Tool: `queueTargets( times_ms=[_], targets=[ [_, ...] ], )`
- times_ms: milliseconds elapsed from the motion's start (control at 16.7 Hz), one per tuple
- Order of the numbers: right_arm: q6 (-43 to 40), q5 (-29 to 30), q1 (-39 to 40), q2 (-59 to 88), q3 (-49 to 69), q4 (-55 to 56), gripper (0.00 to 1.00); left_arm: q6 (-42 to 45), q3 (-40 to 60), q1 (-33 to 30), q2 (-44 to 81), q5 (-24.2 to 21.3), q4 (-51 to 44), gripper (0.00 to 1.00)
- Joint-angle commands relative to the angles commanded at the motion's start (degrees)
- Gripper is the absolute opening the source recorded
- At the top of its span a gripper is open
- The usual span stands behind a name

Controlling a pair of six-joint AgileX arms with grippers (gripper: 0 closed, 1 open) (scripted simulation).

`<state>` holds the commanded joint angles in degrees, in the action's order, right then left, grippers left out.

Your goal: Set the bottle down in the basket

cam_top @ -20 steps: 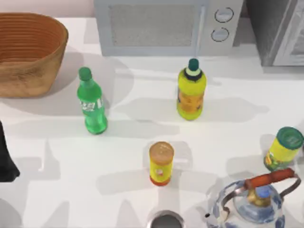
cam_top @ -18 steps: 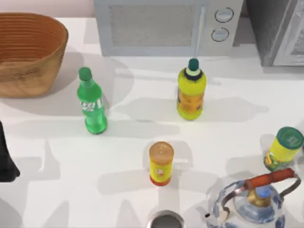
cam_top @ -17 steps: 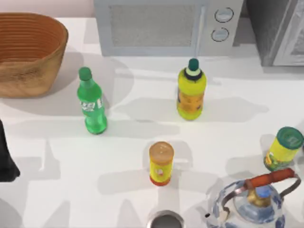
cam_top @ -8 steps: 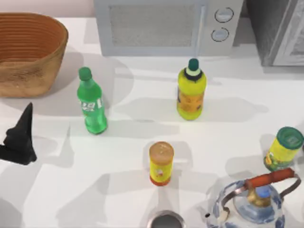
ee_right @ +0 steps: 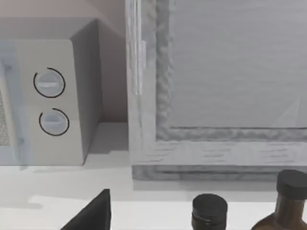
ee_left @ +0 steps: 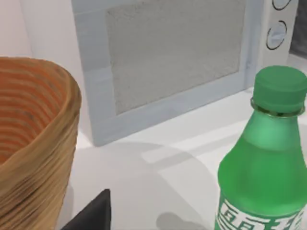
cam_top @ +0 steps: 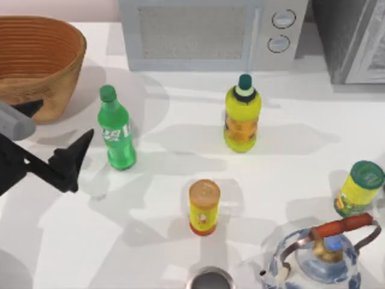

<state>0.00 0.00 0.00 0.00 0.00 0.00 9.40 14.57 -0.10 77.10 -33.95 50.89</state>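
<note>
The bottle (cam_top: 116, 129) is slim and green, with a green cap and a green-white label, and stands upright left of the table's middle. In the left wrist view the bottle (ee_left: 264, 163) is close ahead. The woven basket (cam_top: 36, 66) sits at the back left, and its ribbed wall (ee_left: 33, 143) also fills one side of the left wrist view. My left gripper (cam_top: 57, 127) hovers open just left of the bottle, in front of the basket, touching neither. A dark part of my right gripper (ee_right: 93, 215) shows against the white tabletop.
A microwave (cam_top: 210, 33) stands along the back, and a grey cabinet (cam_top: 355, 36) at the back right. A fat yellow bottle (cam_top: 242, 114) is at the centre, a yellow can (cam_top: 204, 206) in front of it, a green-lidded jar (cam_top: 360, 188) and a kettle (cam_top: 325, 253) at the right.
My left gripper has come in from the table's left edge, moving right and toward the back until it is beside the green bottle. No object has moved.
</note>
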Motion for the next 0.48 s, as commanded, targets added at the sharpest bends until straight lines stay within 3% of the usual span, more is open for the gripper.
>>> queueTargets(
  times_ms=[240,480],
  targets=[
    [0.0,0.0,0.0,0.0,0.0,0.0,1.0,2.2,2.9,0.1,17.6,-7.2,11.2,1.0],
    [0.0,0.0,0.0,0.0,0.0,0.0,1.0,3.5,4.5,0.4,27.5,-11.6,17.6,1.0]
  ],
)
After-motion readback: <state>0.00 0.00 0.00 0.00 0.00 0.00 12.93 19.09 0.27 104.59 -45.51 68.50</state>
